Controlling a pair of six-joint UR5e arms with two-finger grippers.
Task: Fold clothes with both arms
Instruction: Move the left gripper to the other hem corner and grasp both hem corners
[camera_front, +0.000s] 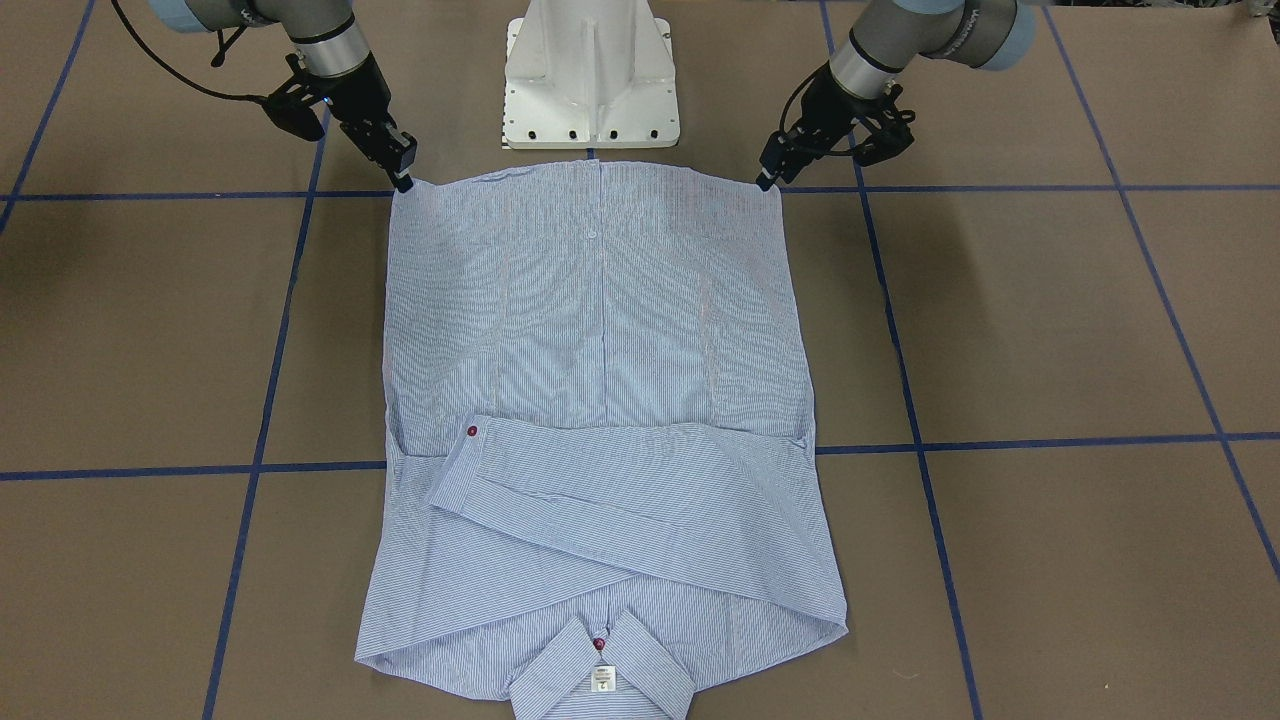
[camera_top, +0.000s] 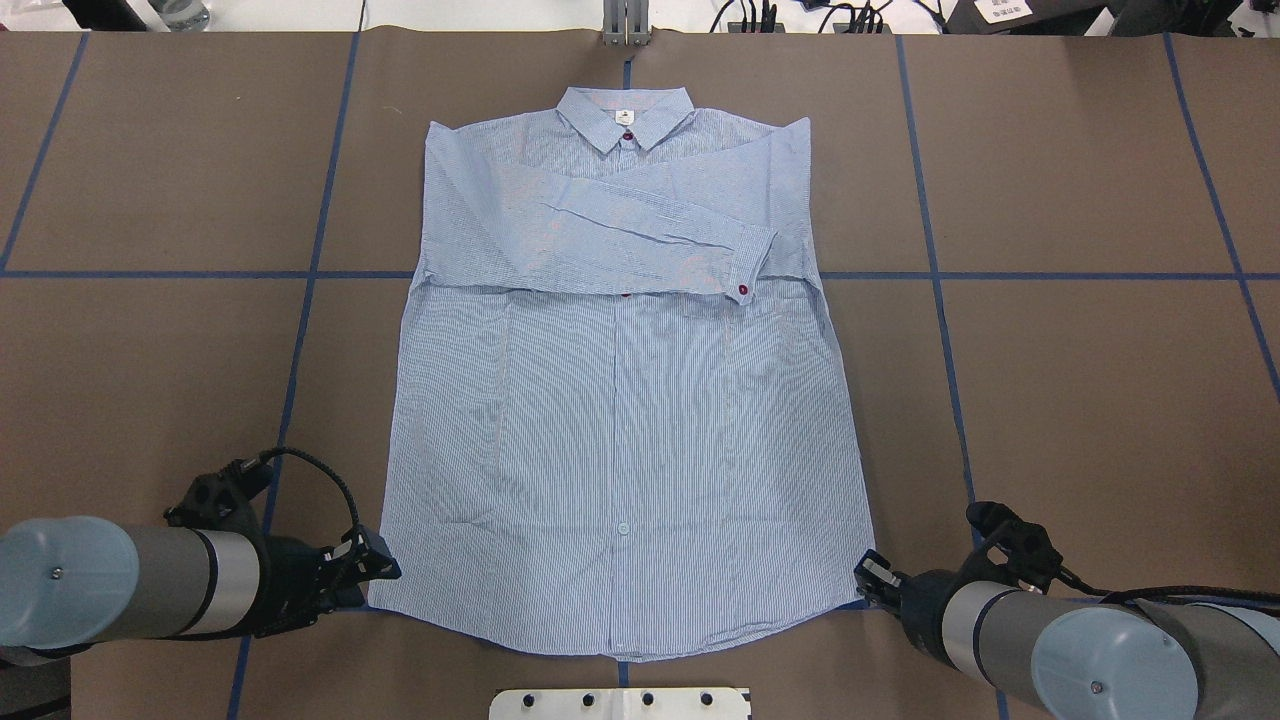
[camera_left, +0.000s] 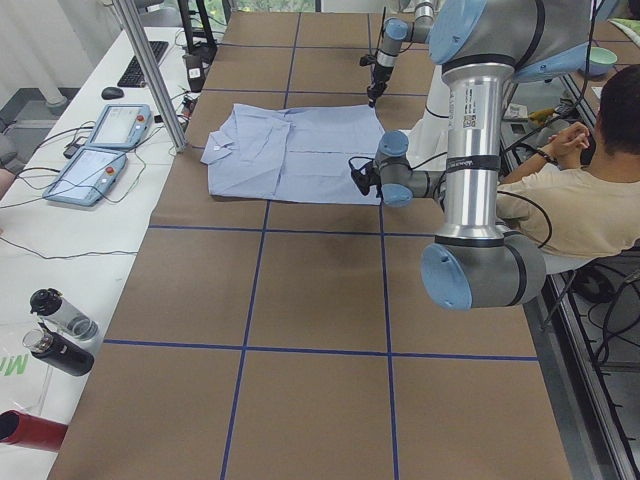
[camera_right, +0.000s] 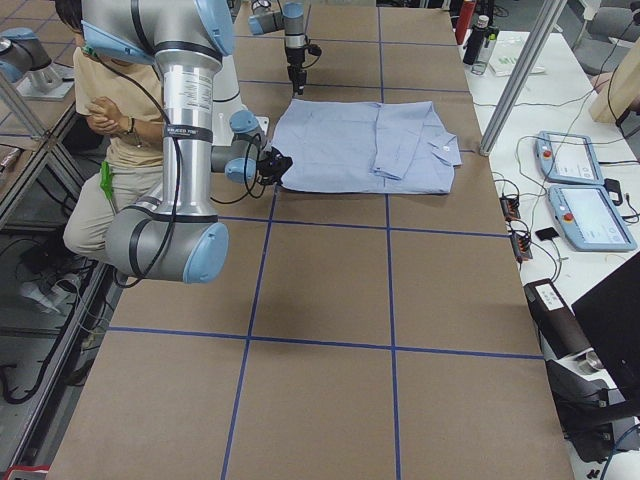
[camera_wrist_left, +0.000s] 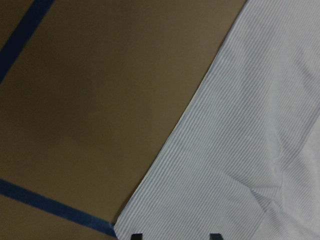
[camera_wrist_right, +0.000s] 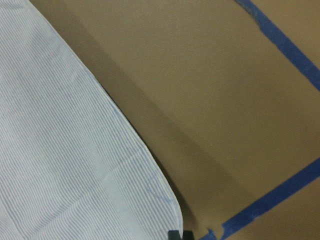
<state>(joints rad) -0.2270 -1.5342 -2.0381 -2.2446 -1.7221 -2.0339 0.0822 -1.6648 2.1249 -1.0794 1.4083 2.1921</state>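
Note:
The light blue striped shirt (camera_front: 600, 330) lies flat on the brown table, front up, with its sleeves folded across the chest and its collar (camera_top: 624, 115) at the far side from me. My left gripper (camera_top: 380, 570) is at the hem's left corner. In the left wrist view its fingertips (camera_wrist_left: 136, 236) stand apart over the cloth (camera_wrist_left: 240, 150), so it is open. My right gripper (camera_top: 866, 577) is at the hem's right corner. In the right wrist view its tips (camera_wrist_right: 180, 234) are together at the corner of the cloth (camera_wrist_right: 65, 150), whose edge casts a shadow.
The white pedestal base (camera_front: 590, 80) stands just behind the hem. Blue tape lines (camera_front: 1000, 440) cross the table. A seated person (camera_left: 590, 190) is beside the robot. Teach pendants (camera_left: 100, 150) and bottles (camera_left: 55, 330) lie on the side bench.

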